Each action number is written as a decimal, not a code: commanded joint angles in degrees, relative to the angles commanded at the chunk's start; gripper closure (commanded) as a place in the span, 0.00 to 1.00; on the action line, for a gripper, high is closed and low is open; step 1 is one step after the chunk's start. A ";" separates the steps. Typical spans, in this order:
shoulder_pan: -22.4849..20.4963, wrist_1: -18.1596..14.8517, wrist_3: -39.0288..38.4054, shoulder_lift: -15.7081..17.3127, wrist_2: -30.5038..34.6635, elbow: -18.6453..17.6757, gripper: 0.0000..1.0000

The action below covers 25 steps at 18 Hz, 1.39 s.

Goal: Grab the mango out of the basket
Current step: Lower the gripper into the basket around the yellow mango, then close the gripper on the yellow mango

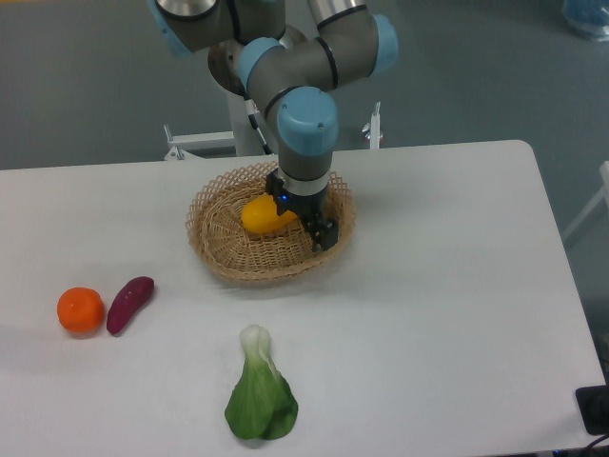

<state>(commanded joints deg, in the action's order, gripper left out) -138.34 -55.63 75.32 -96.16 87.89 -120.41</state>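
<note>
The mango is a yellow-orange oval lying in the middle of the light tan wicker basket. Its right end is hidden behind my wrist. My gripper hangs over the right half of the basket, just right of the mango, its black fingers pointing down toward the basket floor. The fingers are spread wide open, with a gap between them. Nothing appears held.
An orange citrus fruit and a purple sweet potato lie at the table's left. A green bok choy lies near the front edge. The arm's base stands behind the basket.
</note>
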 joint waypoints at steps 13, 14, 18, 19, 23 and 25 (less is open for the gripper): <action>2.81 -0.88 -0.44 0.71 0.44 -2.46 0.00; 2.90 -0.88 -0.44 0.62 0.44 -2.64 0.00; 3.34 -0.27 -0.97 0.27 0.35 -3.69 0.00; 3.43 -0.18 -1.05 0.09 0.26 -3.69 0.00; 3.96 -0.09 -0.97 -0.52 0.35 -3.78 0.00; 4.04 0.08 -0.97 -0.87 0.44 -3.78 0.00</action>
<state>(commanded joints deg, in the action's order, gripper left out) -134.30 -55.55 74.35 -97.03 88.33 -124.19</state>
